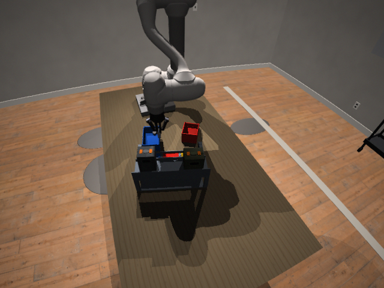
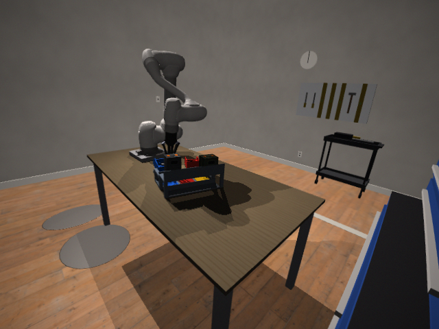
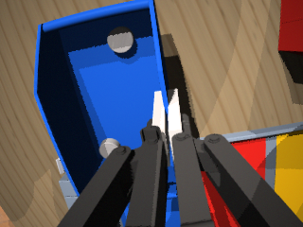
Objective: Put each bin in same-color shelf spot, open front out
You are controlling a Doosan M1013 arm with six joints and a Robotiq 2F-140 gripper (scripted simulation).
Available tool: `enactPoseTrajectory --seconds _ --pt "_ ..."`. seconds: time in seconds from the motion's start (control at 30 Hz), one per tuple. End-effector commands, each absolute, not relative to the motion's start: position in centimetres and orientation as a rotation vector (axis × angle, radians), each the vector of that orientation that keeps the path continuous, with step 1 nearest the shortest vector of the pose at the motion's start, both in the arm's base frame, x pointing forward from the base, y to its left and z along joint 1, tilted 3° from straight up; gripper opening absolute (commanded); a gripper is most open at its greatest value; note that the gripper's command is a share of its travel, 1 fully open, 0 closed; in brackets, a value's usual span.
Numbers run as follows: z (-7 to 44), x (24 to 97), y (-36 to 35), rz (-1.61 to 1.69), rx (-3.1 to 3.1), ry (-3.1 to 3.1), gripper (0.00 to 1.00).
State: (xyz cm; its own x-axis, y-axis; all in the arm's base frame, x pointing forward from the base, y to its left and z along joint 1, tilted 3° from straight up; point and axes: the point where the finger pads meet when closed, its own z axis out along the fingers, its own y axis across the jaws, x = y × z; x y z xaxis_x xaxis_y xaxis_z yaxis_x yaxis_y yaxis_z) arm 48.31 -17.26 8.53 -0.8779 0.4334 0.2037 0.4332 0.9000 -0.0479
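The blue bin (image 1: 150, 136) sits on the table behind the shelf's left end; it also shows in the wrist view (image 3: 101, 89), with two grey round parts (image 3: 120, 40) inside. My gripper (image 3: 168, 104) points down over the bin's right wall, and its two white pads are shut on that wall (image 1: 157, 131). The red bin (image 1: 190, 132) stands on the table behind the shelf's right end, apart from the gripper. The dark shelf (image 1: 170, 173) has blue (image 2: 172, 183), red (image 2: 185, 181) and yellow (image 2: 201, 178) marks on its lower board.
Two dark boxes (image 1: 146, 158) (image 1: 194, 156) stand on the shelf's top board, left and right. The arm's base (image 1: 155, 105) is just behind the bins. A black cart (image 2: 347, 159) stands far off to the right.
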Motion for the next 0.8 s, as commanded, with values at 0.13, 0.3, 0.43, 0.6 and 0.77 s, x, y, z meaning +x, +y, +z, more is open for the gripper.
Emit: enactPoseTrajectory --seconds 0.13,0.3,0.43,0.6,0.77 --pt "8.6 49.0 -17.6 0.001 -0.659 -2.856 0.1" --pt "8.6 49.5 -17.8 0.001 -0.659 -2.856 0.1" --pt "8.6 49.9 -18.0 0.001 -0.659 -2.856 0.1" --pt "8.6 50.3 -18.2 0.001 -0.659 -2.856 0.1" --pt "8.6 50.9 -18.5 0.001 -0.659 -2.856 0.1"
